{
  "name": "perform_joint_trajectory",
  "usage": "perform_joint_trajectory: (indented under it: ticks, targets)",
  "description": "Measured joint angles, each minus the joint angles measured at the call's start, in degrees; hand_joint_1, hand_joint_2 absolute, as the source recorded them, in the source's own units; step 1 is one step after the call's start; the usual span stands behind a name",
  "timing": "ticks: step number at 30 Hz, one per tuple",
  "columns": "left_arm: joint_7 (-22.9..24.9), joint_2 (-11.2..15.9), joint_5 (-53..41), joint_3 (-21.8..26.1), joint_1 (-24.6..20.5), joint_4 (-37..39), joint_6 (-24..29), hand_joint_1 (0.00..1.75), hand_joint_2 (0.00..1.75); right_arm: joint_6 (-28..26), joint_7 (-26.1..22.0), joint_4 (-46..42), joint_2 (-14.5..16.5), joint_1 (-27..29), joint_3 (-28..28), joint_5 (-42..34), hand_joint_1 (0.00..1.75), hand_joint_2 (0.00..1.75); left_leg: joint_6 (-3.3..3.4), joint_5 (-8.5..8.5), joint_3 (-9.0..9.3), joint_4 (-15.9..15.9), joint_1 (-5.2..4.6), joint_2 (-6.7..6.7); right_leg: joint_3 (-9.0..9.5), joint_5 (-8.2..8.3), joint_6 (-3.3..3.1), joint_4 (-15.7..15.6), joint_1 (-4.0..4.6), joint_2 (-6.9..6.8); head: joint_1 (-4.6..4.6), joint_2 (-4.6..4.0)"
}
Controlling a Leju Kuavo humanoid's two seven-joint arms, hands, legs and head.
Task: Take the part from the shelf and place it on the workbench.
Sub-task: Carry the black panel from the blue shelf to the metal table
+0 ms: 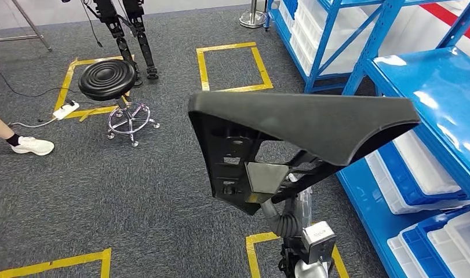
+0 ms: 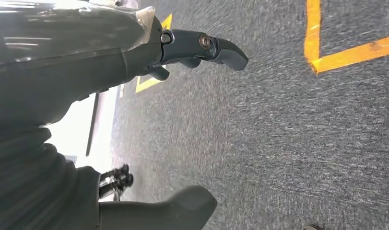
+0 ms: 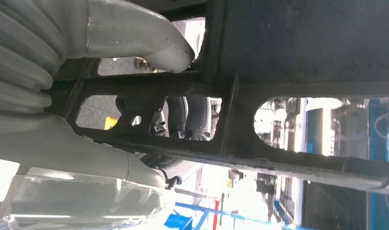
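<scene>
Head view: grey carpet (image 1: 134, 191) with yellow tape squares, a black stool (image 1: 108, 79), blue shelves (image 1: 435, 87) holding white bins. The black part (image 1: 302, 124), a wide curved panel with a cut-out frame beneath, is held up over the carpet by the right hand (image 1: 266, 178), mostly hidden under it.

Left wrist view: left hand (image 2: 135, 52) over blurred carpet, holding nothing, fingers apart.

Right wrist view: the thumb (image 3: 135, 36) presses the part's frame; fingers partly visible through a cut-out.
</scene>
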Motion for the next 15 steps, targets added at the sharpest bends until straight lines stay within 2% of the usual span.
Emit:
perform_joint_trajectory:
  ticks: [2,3,4,5,6,8,9,10,11,13,14,15]
  targets:
    - [0.0,0.03,-0.04,0.05,0.29,0.02,0.02,0.0,1.75,0.02,0.01,-0.01,0.15,-0.03,-0.11,0.23,1.75,1.75,-0.67,0.03,-0.26,0.04,0.26,-0.47,0.25,0.2,-0.87,-0.08,0.06,-0.93,-0.01,0.0]
    - [0.0,-0.01,-0.05,0.07,0.42,0.02,0.03,0.0,1.75,0.03,0.03,-0.02,0.25,-0.1,-0.17,0.35,1.75,1.75,-0.97,-0.28,-0.49,0.48,0.32,0.26,0.34,0.31,-1.23,-0.17,-0.03,-1.35,-0.04,0.0]
    - [0.0,-0.05,-0.07,0.07,0.49,0.03,0.05,0.0,1.75,0.04,0.05,-0.05,0.37,-0.15,-0.25,0.4,1.75,1.75,-1.26,-1.19,-1.13,1.87,0.33,1.58,0.44,0.38,-1.56,-0.28,-0.16,-1.86,-0.2,0.0]
    - [0.0,-0.09,-0.11,0.08,0.49,0.03,0.08,0.0,1.75,0.05,0.08,-0.08,0.48,-0.18,-0.32,0.44,1.75,1.75,-1.5,-2.57,-2.17,4.19,0.34,3.17,0.51,0.41,-1.84,-0.38,-0.24,-2.37,-0.37,0.0]
    - [0.0,-0.14,-0.18,0.08,0.46,0.03,0.09,0.0,1.75,0.06,0.1,-0.1,0.56,-0.17,-0.39,0.46,1.75,1.75,-1.76,-4.51,-3.93,7.89,0.34,4.68,0.56,0.34,-2.1,-0.38,-0.09,-2.98,-0.52,0.0]
    - [0.0,-0.16,-0.32,0.08,0.47,0.03,0.12,0.0,1.75,0.06,0.14,-0.11,0.61,-0.11,-0.53,0.48,1.75,1.75,-2.12,-7.48,-7.65,15.26,0.51,5.9,0.6,0.19,-2.48,-0.37,0.19,-4.3,-0.64,0.0]
    - [0.0,-0.17,-0.37,0.08,0.51,0.03,0.13,0.0,1.75,0.06,0.16,-0.11,0.61,-0.08,-0.58,0.49,1.75,1.75,-2.21,-7.75,-8.67,17.06,0.6,6.12,0.63,0.11,-2.61,-0.37,0.27,-4.99,-0.64,0.0]
    - [0.0,-0.17,-0.38,0.08,0.56,0.04,0.13,0.0,1.75,0.06,0.19,-0.11,0.61,-0.08,-0.63,0.52,1.75,1.75,-2.24,-6.86,-8.43,16.39,0.69,6.27,0.7,0.01,-2.64,-0.37,0.31,-5.59,-0.66,0.0]
    - [0.0,-0.17,-0.39,0.09,0.6,0.04,0.14,0.0,1.75,0.06,0.22,-0.11,0.63,-0.08,-0.67,0.55,1.75,1.75,-2.21,-5.16,-7.01,13.54,0.77,6.56,0.82,-0.13,-2.63,-0.37,0.31,-6.17,-0.65,0.0]
    - [0.0,-0.17,-0.39,0.09,0.58,0.05,0.15,0.0,1.75,0.07,0.29,-0.12,0.78,-0.11,-0.79,0.62,1.75,1.75,-2.01,-1.8,-2.71,5.6,0.65,8.77,1.2,-0.49,-2.36,-0.37,0.56,-7.19,-0.67,0.0]
    - [0.0,-0.17,-0.37,0.1,0.53,0.05,0.16,0.0,1.75,0.1,0.36,-0.13,0.87,-0.14,-0.84,0.64,1.75,1.75,-1.78,-0.91,-1.16,2.74,0.46,9.8,1.36,-0.67,-2.13,-0.36,0.78,-7.61,-0.6,0.0]
    - [0.0,-0.18,-0.35,0.1,0.5,0.05,0.18,0.0,1.75,0.14,0.44,-0.13,0.97,-0.15,-0.88,0.69,1.75,1.75,-1.5,-0.68,-0.42,1.29,0.23,10.51,1.49,-0.81,-1.89,-0.38,1.01,-7.99,-0.53,0.0]
